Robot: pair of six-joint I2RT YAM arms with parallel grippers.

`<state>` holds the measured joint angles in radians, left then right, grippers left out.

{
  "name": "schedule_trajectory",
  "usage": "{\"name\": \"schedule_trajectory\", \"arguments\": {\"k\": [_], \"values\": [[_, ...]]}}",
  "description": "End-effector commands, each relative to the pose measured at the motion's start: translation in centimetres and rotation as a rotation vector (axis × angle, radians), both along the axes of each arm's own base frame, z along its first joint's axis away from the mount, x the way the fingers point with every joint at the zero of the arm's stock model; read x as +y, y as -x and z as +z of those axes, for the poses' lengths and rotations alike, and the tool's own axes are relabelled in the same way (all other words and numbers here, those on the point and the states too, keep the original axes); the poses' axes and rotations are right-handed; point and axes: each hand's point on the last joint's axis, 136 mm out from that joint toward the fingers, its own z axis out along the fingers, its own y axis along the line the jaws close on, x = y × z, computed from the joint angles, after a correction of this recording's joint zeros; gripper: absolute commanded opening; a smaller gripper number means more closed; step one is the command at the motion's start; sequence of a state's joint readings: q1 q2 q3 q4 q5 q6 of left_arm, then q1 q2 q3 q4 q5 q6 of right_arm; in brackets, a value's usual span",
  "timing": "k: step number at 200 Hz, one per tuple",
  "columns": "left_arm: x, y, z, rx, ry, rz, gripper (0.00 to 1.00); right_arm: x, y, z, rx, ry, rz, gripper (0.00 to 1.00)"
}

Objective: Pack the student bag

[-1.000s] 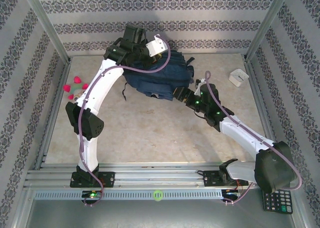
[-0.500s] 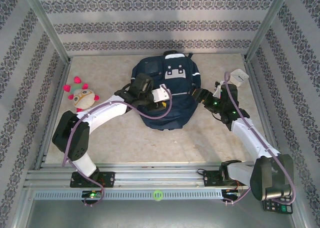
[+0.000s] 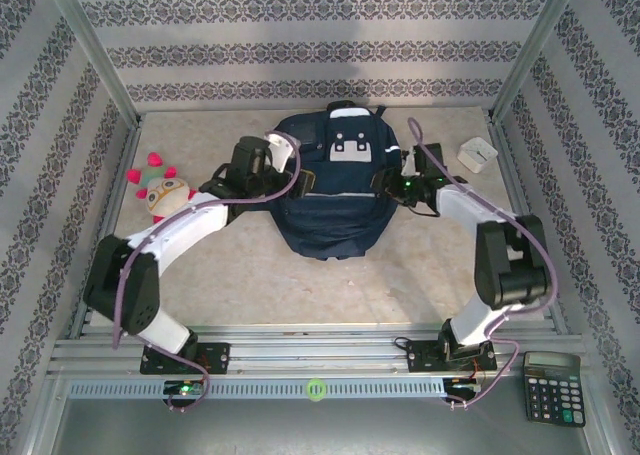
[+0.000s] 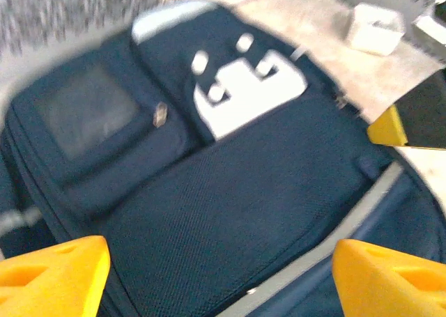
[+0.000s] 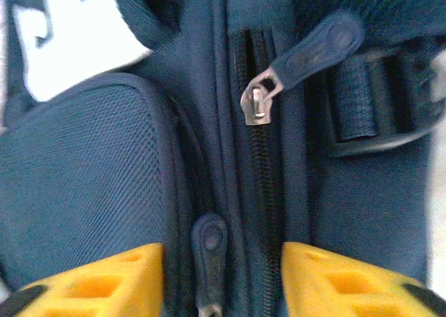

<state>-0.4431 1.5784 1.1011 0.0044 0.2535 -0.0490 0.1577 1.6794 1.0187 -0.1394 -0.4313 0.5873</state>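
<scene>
The student bag [image 3: 335,200], a navy-blue backpack with grey-white patches, lies flat at the back middle of the table, front pockets up. My left gripper [image 3: 293,175] hovers over its left side, open wide; in the left wrist view the yellow fingertips [image 4: 56,275] stand far apart above the bag's mesh fabric [image 4: 230,198], with nothing between them. My right gripper [image 3: 388,187] is at the bag's right edge. Its jaws [image 5: 223,282] are open and straddle a zipper track and a small dark pull tab [image 5: 210,242] without touching them. A second pull [image 5: 306,52] lies further up the zipper.
A plush toy [image 3: 160,190] with red spikes lies left of the bag. A small white box [image 3: 477,153] sits at the back right, also in the left wrist view [image 4: 376,28]. A calculator [image 3: 552,400] rests below the frame rail, bottom right. Patterned walls enclose the table.
The bag, lifted a second ago by the shut left gripper, now lies flat. The left gripper has let go and opened. The right gripper moved to the bag's right edge and narrowed its jaws.
</scene>
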Motion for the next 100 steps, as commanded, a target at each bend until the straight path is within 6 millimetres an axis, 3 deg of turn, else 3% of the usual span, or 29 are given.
{"name": "schedule_trajectory", "arguments": {"k": [1, 24, 44, 53, 75, 100], "values": [[0.8, 0.2, -6.7, 0.181, 0.015, 0.121, 0.81, 0.9, 0.6, -3.9, 0.068, 0.067, 0.005, 0.39], [2.1, 0.8, -11.4, 0.26, -0.081, 0.158, 0.8, 1.0, 2.4, -8.0, 0.135, 0.073, -0.021, 0.37], [2.4, 1.2, -11.5, 0.267, -0.101, 0.153, 0.81, 1.1, 2.9, -8.1, 0.114, 0.06, -0.032, 0.38], [2.4, 1.0, -10.3, 0.239, -0.096, 0.154, 0.82, 0.9, 2.8, -6.9, 0.086, 0.071, -0.03, 0.4], [3.4, -0.2, -4.3, 0.119, -0.085, 0.196, 0.87, -0.5, 2.2, -1.6, -0.01, 0.118, -0.028, 0.45], [6.2, -0.9, 3.4, -0.107, -0.11, 0.291, 0.93, -3.7, 1.7, 6.0, -0.193, 0.231, -0.047, 0.66]]}}
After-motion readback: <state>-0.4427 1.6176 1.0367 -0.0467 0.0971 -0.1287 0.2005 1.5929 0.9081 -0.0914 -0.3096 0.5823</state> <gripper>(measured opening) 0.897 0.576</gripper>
